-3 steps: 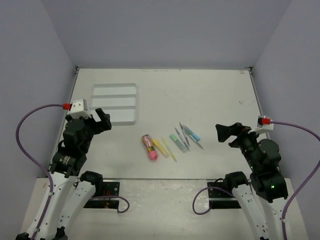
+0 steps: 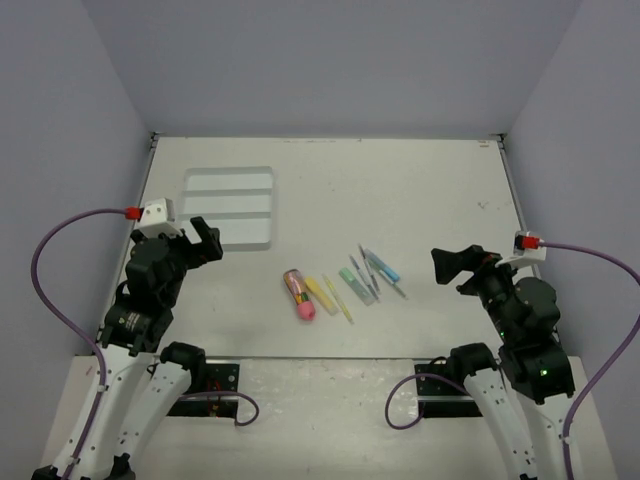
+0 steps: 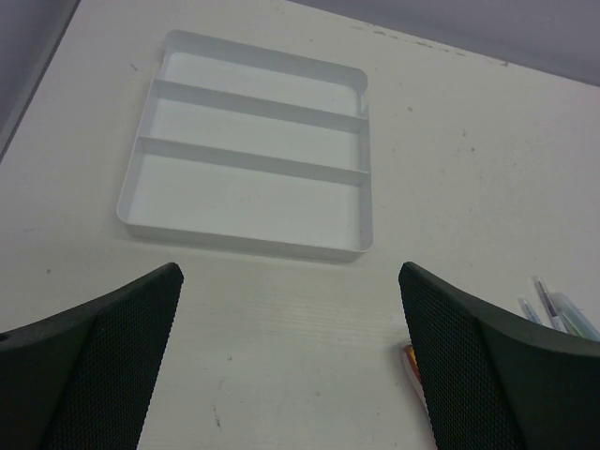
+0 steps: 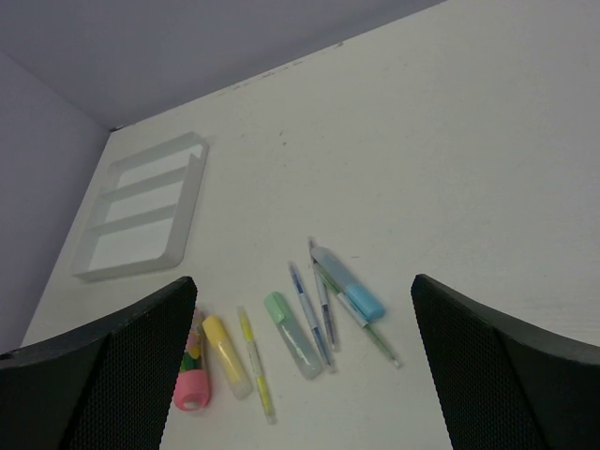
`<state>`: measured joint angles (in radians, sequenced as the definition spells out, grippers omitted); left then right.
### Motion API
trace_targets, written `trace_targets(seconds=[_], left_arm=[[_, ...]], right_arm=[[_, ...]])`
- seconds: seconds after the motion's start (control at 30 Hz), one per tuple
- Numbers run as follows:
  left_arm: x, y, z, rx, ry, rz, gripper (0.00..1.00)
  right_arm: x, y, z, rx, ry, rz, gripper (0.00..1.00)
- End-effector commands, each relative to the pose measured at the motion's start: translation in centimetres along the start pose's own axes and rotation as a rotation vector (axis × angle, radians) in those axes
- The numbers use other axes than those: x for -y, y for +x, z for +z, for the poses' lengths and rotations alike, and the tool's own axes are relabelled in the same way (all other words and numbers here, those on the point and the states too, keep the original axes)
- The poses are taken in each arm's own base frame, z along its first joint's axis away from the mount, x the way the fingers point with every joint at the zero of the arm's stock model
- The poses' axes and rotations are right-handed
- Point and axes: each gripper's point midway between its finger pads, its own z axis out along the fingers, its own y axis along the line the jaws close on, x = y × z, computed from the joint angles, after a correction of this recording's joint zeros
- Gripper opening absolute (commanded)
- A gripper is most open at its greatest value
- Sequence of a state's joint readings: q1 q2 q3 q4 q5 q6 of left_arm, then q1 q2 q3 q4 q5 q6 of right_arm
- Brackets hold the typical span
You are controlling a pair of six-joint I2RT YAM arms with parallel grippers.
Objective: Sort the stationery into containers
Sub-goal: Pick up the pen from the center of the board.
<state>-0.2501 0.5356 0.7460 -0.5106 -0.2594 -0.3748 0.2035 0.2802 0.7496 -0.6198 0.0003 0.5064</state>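
We logged left gripper [image 2: 206, 238] jaws spread wide, holding nothing, near three-compartment tray [image 3: 248, 159] | right gripper [image 2: 442, 265] likewise, near pens and markers [image 4: 292, 347] loose on table [image 2: 420, 190], apart from tray | stubby pink-and-brown marker [image 2: 298, 295] leftmost

No text, brand, number or sign can be read in any view. The stubby pink-and-brown marker [image 4: 190, 380], lying at the near middle of the desk [image 2: 430, 190], bears a small coloured print, too blurred to make out any letters.
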Motion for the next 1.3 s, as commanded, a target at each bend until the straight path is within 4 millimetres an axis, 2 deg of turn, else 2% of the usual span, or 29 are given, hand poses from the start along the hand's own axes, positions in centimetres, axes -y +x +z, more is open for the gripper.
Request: trace_targets(seconds=[0.0, 0.07, 0.17, 0.2, 0.27, 0.33, 0.37, 0.4, 0.47, 0.5, 0.57, 0.6, 0.67, 0.7, 0.8, 0.87, 0.93, 1.07, 1.27], left_arm=[[-0.1, -0.8, -0.3, 0.032, -0.004, -0.012, 1.0], [-0.1, -0.7, -0.3, 0.03, -0.007, -0.012, 1.0], [0.0, -0.5, -0.1, 0.021, -0.005, -0.01, 1.0], [0.0, -0.5, -0.1, 0.019, -0.001, -0.01, 1.0], [0.2, -0.4, 0.0, 0.014, 0.006, -0.009, 1.0], [0.4, -0.3, 0.1, 0.012, 0.016, -0.006, 1.0], [0.4, -0.2, 0.1, 0.007, 0.02, -0.004, 1.0], [0.5, -0.1, 0.3, -0.002, 0.023, -0.001, 1.0], [0.6, 0.0, 0.4, -0.006, 0.024, 0.002, 1.0], [0.6, 0.1, 0.5, -0.011, 0.022, 0.005, 1.0], [0.6, 0.4, 0.7, -0.023, 0.022, 0.008, 1.0], [0.7, 0.4, 0.7, -0.024, 0.025, 0.01, 1.0], [0.8, 0.6, 0.8, -0.033, 0.031, 0.013, 1.0], [0.9, 0.6, 0.9, -0.035, 0.033, 0.014, 1.0], [1.0, 0.7, 0.9, -0.039, 0.039, 0.017, 1.0], [0.9, 0.8, 0.9, -0.04, 0.038, 0.017, 1.0], [1.0, 0.6, 0.9, -0.035, 0.041, 0.017, 1.0], [1.1, 0.7, 0.9, -0.036, 0.047, 0.017, 1.0], [1.3, 0.8, 0.9, -0.043, 0.056, 0.022, 1.0]], right_arm=[[0.2, -0.4, 0.5, 0.023, 0.006, -0.021, 0.99], [-0.4, -0.2, 0.7, 0.013, -0.028, -0.031, 0.99], [-2.7, -0.4, 1.1, 0.028, -0.17, -0.054, 0.99], [-3.9, 0.0, 1.2, 0.018, -0.244, -0.067, 0.99], [-4.6, 1.1, 1.9, -0.035, -0.299, -0.079, 0.99], [-4.0, 3.0, 4.6, -0.177, -0.265, -0.098, 0.95], [-3.7, 2.8, 4.8, -0.203, -0.238, -0.117, 0.91], [-1.7, 5.3, 6.7, -0.389, -0.136, -0.141, 0.85], [-1.3, 4.8, 8.4, -0.446, -0.046, -0.193, 0.79], [-1.4, 5.7, 9.4, -0.51, -0.029, -0.244, 0.78], [0.5, 7.2, 11.6, -0.589, 0.07, -0.356, 0.74], [0.4, 7.1, 12.1, -0.601, 0.077, -0.375, 0.69], [2.6, 9.1, 14.0, -0.695, 0.148, -0.442, 0.63], [2.7, 9.6, 14.6, -0.714, 0.147, -0.451, 0.61], [2.5, 12.8, 16.1, -0.802, 0.117, -0.481, 0.57], [2.3, 13.9, 16.8, -0.821, 0.107, -0.527, 0.55], [2.6, 16.1, 17.2, -0.878, 0.12, -0.59, 0.55], [3.8, 18.8, 17.8, -0.957, 0.155, -0.63, 0.5], [4.9, 20.8, 18.2, -1.009, 0.169, -0.644, 0.46]])
